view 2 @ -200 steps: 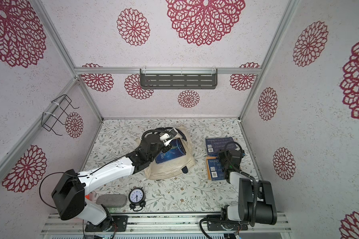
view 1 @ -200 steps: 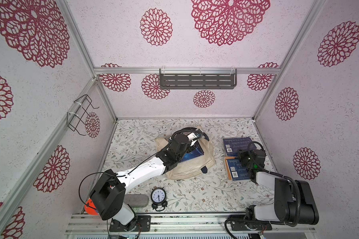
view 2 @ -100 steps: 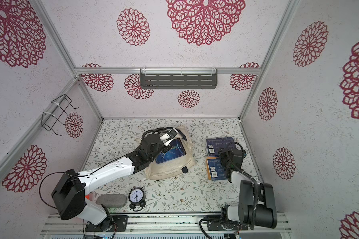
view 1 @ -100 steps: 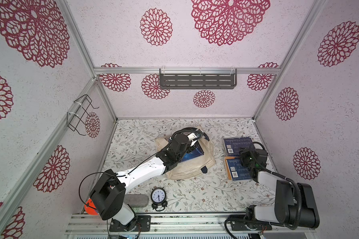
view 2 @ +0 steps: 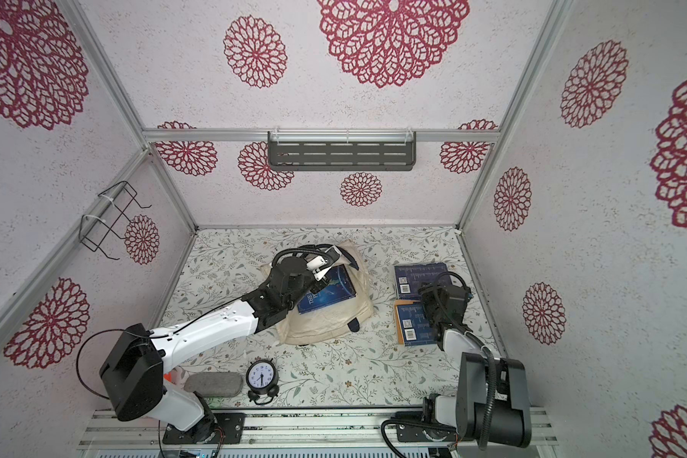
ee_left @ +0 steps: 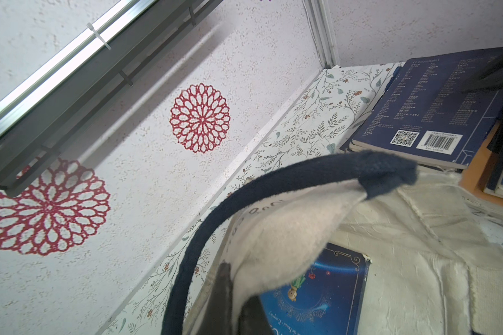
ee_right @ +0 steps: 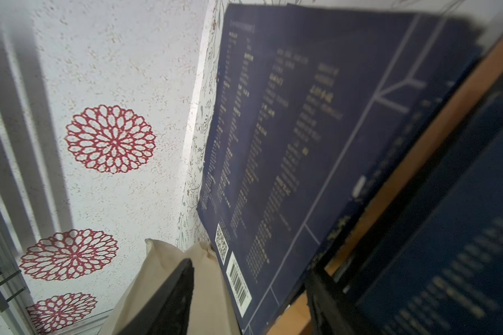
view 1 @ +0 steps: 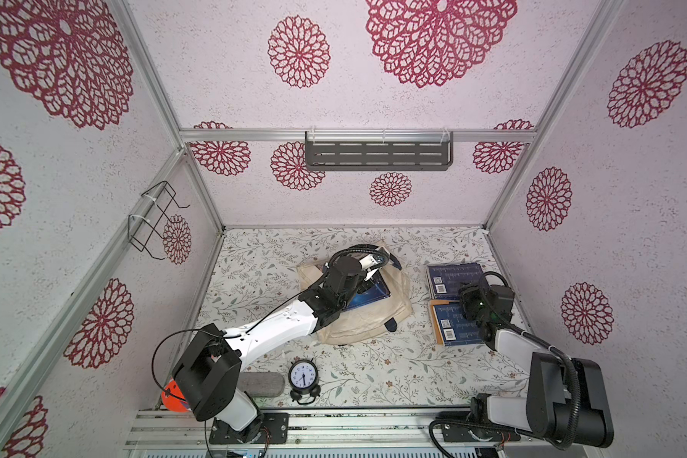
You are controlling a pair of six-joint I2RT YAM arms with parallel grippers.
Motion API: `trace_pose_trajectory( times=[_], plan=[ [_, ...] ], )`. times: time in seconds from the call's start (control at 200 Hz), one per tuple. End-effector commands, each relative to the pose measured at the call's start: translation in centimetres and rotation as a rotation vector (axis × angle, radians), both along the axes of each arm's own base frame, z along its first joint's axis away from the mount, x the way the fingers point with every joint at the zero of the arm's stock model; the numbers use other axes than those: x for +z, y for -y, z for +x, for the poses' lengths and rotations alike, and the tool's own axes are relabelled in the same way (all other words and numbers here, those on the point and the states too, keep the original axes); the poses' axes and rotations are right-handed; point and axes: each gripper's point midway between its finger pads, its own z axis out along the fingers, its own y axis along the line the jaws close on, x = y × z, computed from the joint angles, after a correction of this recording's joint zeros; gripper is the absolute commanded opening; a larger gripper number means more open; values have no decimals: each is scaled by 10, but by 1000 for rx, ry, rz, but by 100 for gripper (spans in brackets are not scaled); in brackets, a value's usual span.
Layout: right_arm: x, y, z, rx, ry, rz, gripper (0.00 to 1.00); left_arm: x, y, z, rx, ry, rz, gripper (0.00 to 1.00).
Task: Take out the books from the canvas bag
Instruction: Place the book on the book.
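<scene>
White walls, red rosettes, grey shelf, floral tabletop.

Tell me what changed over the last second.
The right gripper opened, letting go of the navy book beyond the orange-tan book; it barely shifted. The left gripper stays shut on the edge of the canvas bag. Bag, books and alarm clock are unmoved.

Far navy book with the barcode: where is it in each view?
In a top view: navy book lies right of the canvas bag, beyond the orange-tan book.
In a top view: navy book, same place.
Left wrist: navy book beyond the bag's navy handle.
Right wrist: navy book fills most of the picture.
Shared landmark: the canvas bag.
</scene>
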Motion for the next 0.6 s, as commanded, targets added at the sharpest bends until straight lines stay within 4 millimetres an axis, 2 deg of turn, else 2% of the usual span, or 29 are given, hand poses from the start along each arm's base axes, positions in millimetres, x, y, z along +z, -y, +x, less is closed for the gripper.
trace_pose_trajectory(
  times=[0.0, 0.175, 0.445, 0.595],
  plan=[
    [25, 4, 16, -4, 74, -14, 63, 12, 6, 2, -15, 24, -13, 0],
    [14, 3, 6, -4, 32, -8, 66, 12, 6, 1, -17, 24, -10, 0],
    [21, 6, -13, -9, -1, -64, 83, 12, 7, 1, -20, 21, -11, 0],
    [33, 8, -21, -3, 11, -112, 86, 14, 6, 1, -16, 23, -17, 0]
  ],
)
